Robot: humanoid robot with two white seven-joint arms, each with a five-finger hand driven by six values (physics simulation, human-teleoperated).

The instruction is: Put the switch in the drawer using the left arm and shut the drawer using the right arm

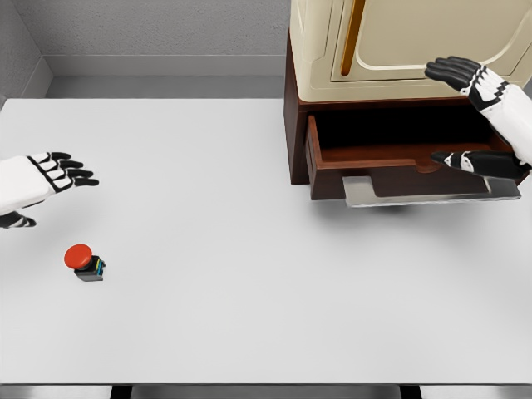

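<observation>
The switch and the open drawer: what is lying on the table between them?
Nothing: the head view shows only bare white table between the switch and the drawer.

Switch [84,262] on table [249,208], front left; open drawer [399,154] (in cabinet [399,50]) back right.

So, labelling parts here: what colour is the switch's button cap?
Red, on the switch; its base is dark. The head view shows it.

Red-capped switch [84,262] upright on table; brown drawer [366,155] open.
</observation>
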